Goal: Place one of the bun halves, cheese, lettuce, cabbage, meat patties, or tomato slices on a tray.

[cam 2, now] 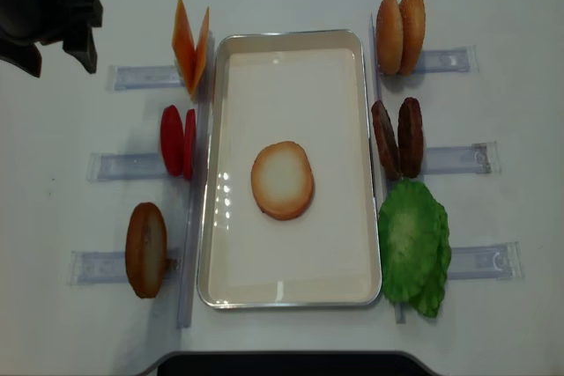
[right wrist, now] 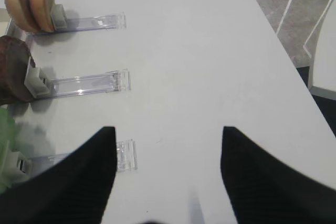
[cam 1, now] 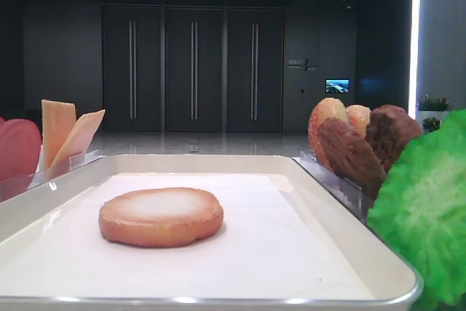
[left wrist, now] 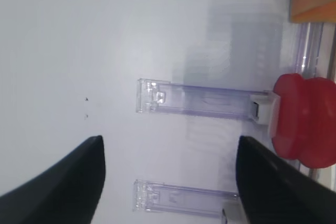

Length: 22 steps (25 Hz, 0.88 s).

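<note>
One bun half (cam 2: 282,180) lies cut face up in the middle of the tray (cam 2: 291,288), also seen close up as the bun half (cam 1: 161,215). Left of the tray stand cheese (cam 2: 190,46), tomato slices (cam 2: 178,141) and another bun half (cam 2: 146,249). On its right are two bun halves (cam 2: 401,33), meat patties (cam 2: 397,136) and lettuce (cam 2: 412,248). My left gripper (cam 2: 60,61) hangs open and empty at the far left corner, over bare table, with a tomato slice (left wrist: 303,124) to its right. My right gripper (right wrist: 168,128) is open over bare table.
Clear plastic holder rails (cam 2: 115,166) lie on the white table beside each food stack, also rails (cam 2: 458,158) on the right. The table's right edge (right wrist: 283,40) runs near the right gripper, with floor and a white frame beyond.
</note>
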### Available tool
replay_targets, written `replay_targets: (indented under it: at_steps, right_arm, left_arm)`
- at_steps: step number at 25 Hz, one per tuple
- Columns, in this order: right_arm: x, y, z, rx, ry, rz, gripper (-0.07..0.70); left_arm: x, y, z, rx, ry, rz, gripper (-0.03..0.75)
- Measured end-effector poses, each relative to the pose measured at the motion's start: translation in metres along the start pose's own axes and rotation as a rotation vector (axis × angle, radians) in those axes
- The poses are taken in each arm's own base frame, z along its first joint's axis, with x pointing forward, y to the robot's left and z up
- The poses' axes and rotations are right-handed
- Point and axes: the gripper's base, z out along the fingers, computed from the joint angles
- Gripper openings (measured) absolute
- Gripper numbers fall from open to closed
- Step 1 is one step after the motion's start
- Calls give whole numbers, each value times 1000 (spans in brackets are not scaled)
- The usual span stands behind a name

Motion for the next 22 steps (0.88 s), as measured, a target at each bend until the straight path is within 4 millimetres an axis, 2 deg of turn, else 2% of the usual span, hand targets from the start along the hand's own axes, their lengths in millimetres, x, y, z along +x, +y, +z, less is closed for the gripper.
replay_targets:
  at_steps: [7, 11, 14, 22]
  right_arm:
    - [0, 0, 0, 0, 0, 0, 416]
    - [0, 0, 0, 0, 0, 0, 416]
    - [0, 0, 0, 0, 0, 0, 416]
    - [0, 0, 0, 0, 0, 0, 416]
  left_arm:
    - [1, 1, -4, 1, -13, 30, 573]
    - [16, 2, -12, 29, -17, 30, 571]
    - [43, 7, -16, 30, -7, 34, 571]
    - [142, 22, -18, 29, -2, 23, 570]
